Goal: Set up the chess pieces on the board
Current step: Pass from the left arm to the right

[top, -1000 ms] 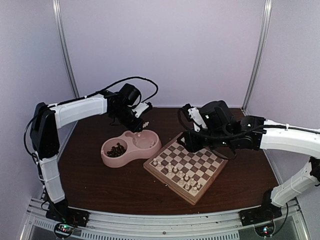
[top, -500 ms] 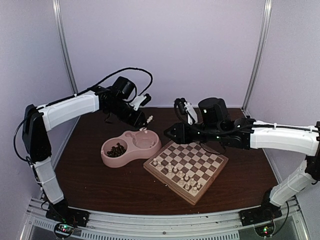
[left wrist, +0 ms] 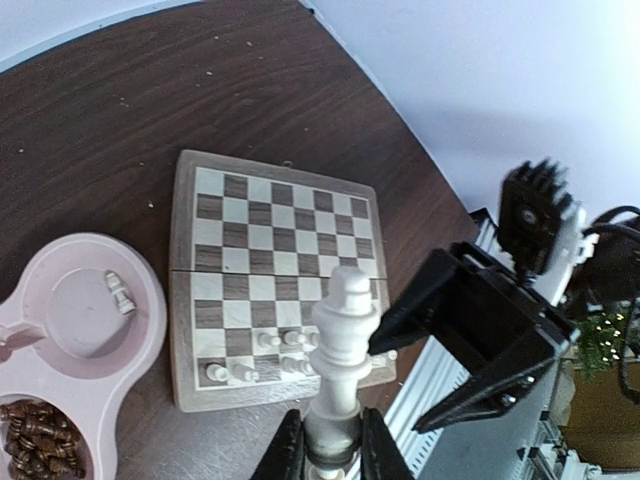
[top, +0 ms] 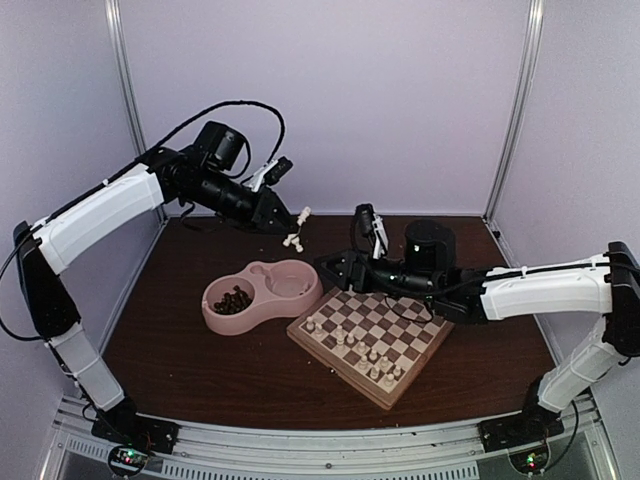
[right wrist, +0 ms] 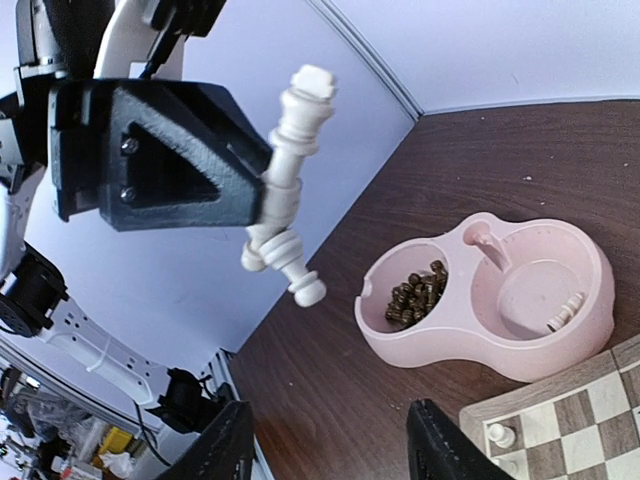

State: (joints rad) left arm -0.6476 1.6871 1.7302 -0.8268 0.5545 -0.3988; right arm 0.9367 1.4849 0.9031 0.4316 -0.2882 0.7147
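My left gripper (top: 283,221) hangs in the air behind the pink dish, shut on the base of a cream-white chess piece (left wrist: 343,345). Seen from the right wrist, that piece (right wrist: 291,140) sticks up out of the left gripper (right wrist: 150,150), and a second white turned shape (right wrist: 290,268) shows just below it. My right gripper (top: 328,266) stands open and empty over the board's far-left corner, pointing at the left gripper; its fingers (right wrist: 225,450) frame bare table. The checkered board (top: 412,330) carries several white pieces (top: 370,355) along its near-left side.
A pink double-bowl dish (top: 300,298) sits left of the board. Dark brown pieces (top: 233,300) fill its left bowl, and one white piece (left wrist: 120,293) lies in its right bowl. Booth walls and metal posts (top: 127,110) close in the back and sides.
The left arm has lifted up and back from the dish with the white piece. The right gripper has swung left off the board toward it, and its jaws have spread wider.
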